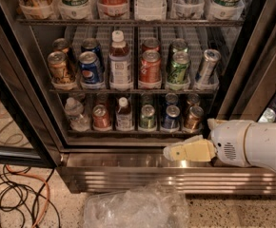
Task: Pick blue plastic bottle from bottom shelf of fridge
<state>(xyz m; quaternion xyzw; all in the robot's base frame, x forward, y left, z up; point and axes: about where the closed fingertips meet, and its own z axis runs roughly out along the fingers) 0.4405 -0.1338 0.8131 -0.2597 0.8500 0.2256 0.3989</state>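
The blue plastic bottle (124, 114) stands upright on the bottom shelf (83, 132) of the fridge (43, 108), third holder from the left. It has a white cap and a pale label. A red can (101, 117) is on its left and a green can (148, 117) on its right. My gripper (172, 152) is cream-coloured, on a white arm (252, 144) coming in from the right. It points left in front of the steel base, below and to the right of the bottle, and holds nothing.
A clear water bottle (75, 114) leans at the shelf's left end. A bigger white-capped bottle (120, 63) stands on the rack above, among cans. The ribbed steel base (128, 175) runs below. A crumpled plastic bag (133, 208) and cables (14, 194) lie on the floor.
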